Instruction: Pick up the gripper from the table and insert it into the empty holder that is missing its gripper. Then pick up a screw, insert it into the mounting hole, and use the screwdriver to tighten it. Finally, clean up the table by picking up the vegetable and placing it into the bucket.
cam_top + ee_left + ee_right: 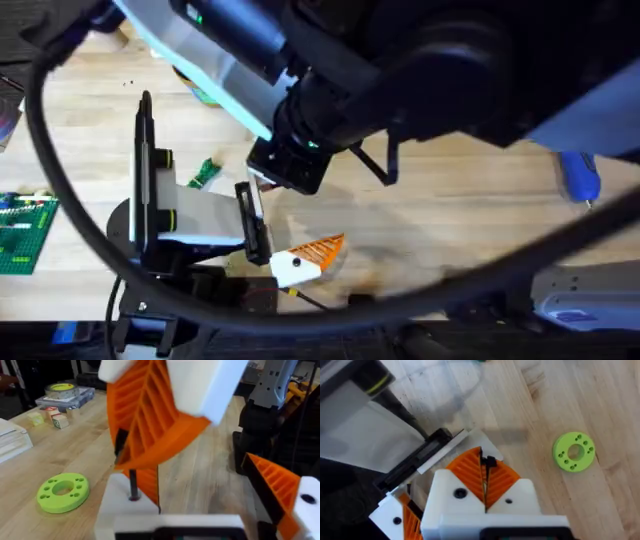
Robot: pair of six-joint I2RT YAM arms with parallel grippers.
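Down over the holder (122, 510) with the right gripper (484, 480); pads pinched tight on a thin dark screw (133, 485), tip touching the white mount; left gripper (195, 485) spread wide, gripping nothing, orange pad on its far finger; vegetable (205, 172) lying on the table (450, 220) beside the left arm; screwdriver (580, 180) well off to the right.

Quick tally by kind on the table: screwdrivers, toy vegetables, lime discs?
Slim bright blue pen-shaped screwdriver: 1
Small dark green leafy toy vegetable: 1
Lime-green round plastic disc with holes: 1
Total: 3
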